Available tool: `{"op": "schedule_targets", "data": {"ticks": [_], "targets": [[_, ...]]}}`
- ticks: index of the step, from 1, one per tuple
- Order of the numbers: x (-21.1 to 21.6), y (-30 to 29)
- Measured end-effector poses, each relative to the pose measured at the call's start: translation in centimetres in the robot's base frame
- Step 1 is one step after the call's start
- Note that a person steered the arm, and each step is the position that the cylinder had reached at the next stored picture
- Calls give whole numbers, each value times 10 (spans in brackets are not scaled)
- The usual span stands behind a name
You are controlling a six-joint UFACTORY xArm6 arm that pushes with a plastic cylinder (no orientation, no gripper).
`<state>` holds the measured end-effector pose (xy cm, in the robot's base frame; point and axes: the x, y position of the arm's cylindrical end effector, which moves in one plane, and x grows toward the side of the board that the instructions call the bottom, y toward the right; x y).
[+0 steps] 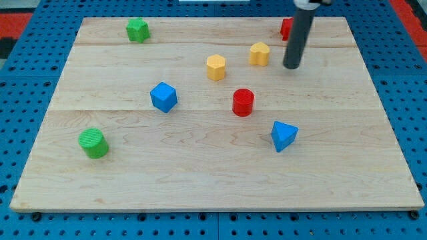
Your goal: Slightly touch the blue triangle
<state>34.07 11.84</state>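
Observation:
The blue triangle lies on the wooden board, right of the middle and toward the view's bottom. My tip is at the end of the dark rod at the view's upper right. It stands well above the blue triangle in the view, apart from it, with bare board between them. The tip is just right of a yellow block and does not touch it.
A red cylinder sits left and above the triangle. A yellow hexagonal block, a blue cube, a green cylinder and a green block lie further left. A red block is partly hidden behind the rod.

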Motion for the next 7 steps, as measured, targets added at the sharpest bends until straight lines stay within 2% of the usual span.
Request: {"op": "schedule_targets", "data": {"ticks": [1, 3, 4, 6, 7], "targets": [[-15, -39], [-22, -48], [-1, -46], [11, -32], [80, -24]]}}
